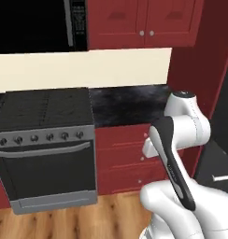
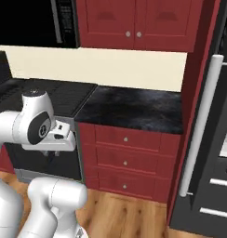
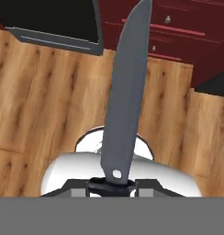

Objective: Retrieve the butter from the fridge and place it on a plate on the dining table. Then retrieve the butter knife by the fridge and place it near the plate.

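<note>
A simulated kitchen with red cabinets (image 2: 134, 23) above and below a black marble-look surface (image 2: 134, 109), and a cream wall strip (image 1: 83, 67) between them. At the far right of the right base view stands the tall dark grey fridge (image 2: 217, 153), its long pale bar handle (image 2: 201, 125) running nearly top to bottom and its drawer fronts showing lower down. Left of the red drawers sits a grey stove (image 1: 46, 149) with a row of knobs, a curved door handle and a dark oven window, and a black microwave (image 1: 36, 25) hangs above it. The floor (image 3: 40, 101) is warm wood planking. The white robot arm (image 1: 181, 140) is folded in front of the drawers, its dark-sided link slanting down toward the base. In the hand view the camera looks down at the wooden floor, with the bottom edge of the stove at upper left and the red drawers at upper right. The butter knife (image 3: 125, 92), slim and dark grey, is clamped in the gripper (image 3: 111, 186): the jaws are nearly closed on its handle end, where a small round hole shows, and the blade reaches away from the hand toward the top of that view, ending in a rounded, tapered tip. The knife is held in the air above the floor, touching nothing but the jaws.
</note>
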Controlling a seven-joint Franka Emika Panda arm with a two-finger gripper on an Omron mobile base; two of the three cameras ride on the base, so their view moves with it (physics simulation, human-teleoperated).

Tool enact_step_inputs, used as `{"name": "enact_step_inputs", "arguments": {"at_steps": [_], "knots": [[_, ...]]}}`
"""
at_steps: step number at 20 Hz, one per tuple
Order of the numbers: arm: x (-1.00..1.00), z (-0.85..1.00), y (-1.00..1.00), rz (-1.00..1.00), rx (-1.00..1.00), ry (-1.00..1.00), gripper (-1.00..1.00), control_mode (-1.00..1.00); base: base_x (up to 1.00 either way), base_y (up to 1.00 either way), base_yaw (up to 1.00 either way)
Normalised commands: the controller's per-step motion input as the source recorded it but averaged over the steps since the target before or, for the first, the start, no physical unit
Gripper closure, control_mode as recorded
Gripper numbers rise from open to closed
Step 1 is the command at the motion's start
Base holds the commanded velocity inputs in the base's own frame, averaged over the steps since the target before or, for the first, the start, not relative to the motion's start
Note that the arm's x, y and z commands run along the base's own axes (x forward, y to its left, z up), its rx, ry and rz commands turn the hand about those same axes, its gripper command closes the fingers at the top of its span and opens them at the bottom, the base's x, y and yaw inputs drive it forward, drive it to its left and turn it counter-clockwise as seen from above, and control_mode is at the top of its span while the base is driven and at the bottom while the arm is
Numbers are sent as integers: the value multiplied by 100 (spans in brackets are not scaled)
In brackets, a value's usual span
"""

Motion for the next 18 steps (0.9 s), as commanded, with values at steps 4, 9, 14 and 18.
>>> {"name": "enact_step_inputs", "arguments": {"at_steps": [4,9,14,18], "knots": [[0,0,0,0,0,0,100,100,-17,89,46],[0,0,0,0,0,0,100,100,2,100,36],[0,0,0,0,0,0,100,100,21,100,29],[0,0,0,0,0,0,100,100,41,77,35]]}}
